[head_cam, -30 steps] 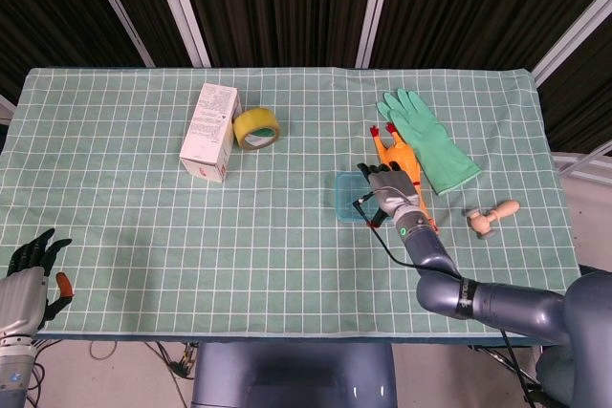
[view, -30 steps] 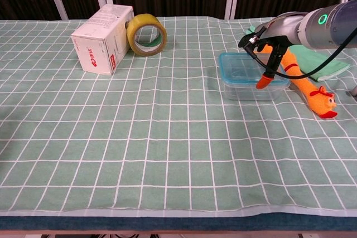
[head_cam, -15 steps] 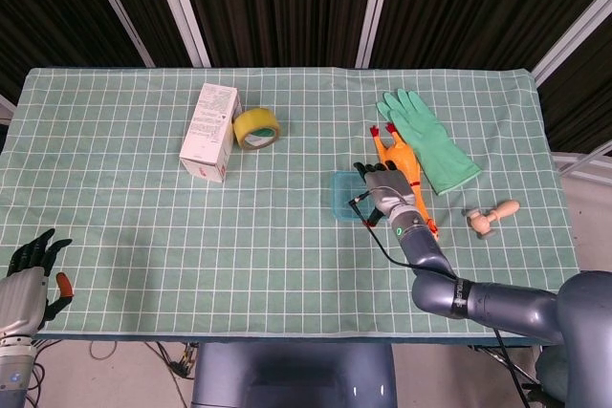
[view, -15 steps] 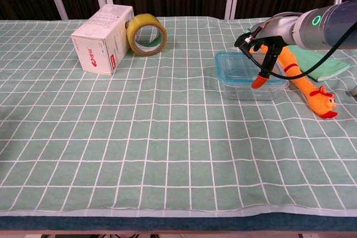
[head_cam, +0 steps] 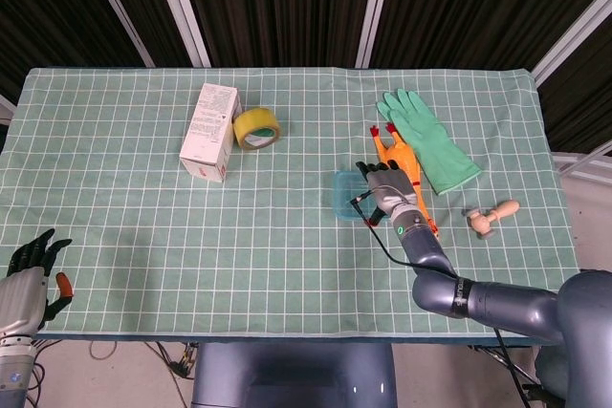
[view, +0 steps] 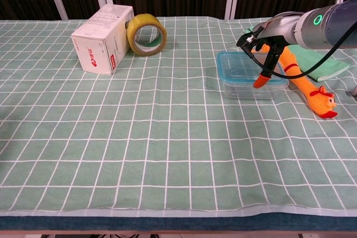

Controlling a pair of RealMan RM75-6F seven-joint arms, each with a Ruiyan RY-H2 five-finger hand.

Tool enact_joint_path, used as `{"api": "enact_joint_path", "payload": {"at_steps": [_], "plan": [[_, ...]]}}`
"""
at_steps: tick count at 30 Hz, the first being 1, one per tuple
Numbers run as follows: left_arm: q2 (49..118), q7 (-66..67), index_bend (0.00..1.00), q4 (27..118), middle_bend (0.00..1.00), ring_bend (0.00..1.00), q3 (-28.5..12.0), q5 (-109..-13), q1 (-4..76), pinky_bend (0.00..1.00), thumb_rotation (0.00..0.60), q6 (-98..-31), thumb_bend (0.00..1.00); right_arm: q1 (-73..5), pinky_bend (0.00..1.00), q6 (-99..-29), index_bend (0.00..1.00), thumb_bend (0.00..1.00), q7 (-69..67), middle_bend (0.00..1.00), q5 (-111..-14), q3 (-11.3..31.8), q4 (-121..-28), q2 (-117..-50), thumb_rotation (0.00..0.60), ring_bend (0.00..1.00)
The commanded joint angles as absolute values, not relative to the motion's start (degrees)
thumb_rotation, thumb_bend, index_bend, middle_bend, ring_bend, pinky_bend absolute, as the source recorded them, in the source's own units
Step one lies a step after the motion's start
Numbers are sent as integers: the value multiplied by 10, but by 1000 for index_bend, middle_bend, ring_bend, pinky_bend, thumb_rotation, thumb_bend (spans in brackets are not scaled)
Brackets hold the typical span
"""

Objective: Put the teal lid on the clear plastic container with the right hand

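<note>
Right hand [view: 266, 48] sits over the clear plastic container [view: 247, 83], fingers spread downward; a red-tipped finger [view: 260, 80] reaches the near rim. Teal lid [view: 237, 66] lies on top of the container, seemingly a bit askew to the left; can't tell if it is seated. Cannot tell whether the hand is pressing, gripping or just touching the lid. In the head view the right hand [head_cam: 390, 190] covers only the right part of the lid [head_cam: 344, 195].

Container stands right of center on the green checked surface [view: 139, 137]. Just right of it, touching or nearly so, lies an orange rubber chicken [view: 312, 90], running from far to near behind the hand. Further right and far, a green rubber glove [head_cam: 427, 139]. Right of the chicken, a small wooden piece [head_cam: 491, 216].

Far left: a white carton box [view: 102, 38] with a yellow tape roll [view: 147, 35] leaning against its right side, well apart from the container.

Left hand [head_cam: 29, 274] rests at the near left edge, off the surface, fingers apart, holding nothing.
</note>
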State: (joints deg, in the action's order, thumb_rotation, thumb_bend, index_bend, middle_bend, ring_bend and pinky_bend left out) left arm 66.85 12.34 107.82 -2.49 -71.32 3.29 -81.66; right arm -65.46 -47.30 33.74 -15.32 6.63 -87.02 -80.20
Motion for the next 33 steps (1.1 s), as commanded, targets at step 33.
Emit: {"api": "enact_joint_path", "payload": {"at_steps": [33], "plan": [[667,121,180,1080,0,0,-25,-711,34,0,600,-814,742,-675,0,-522,0,260,400,479,-79,60,-880,-813,600,123]]}}
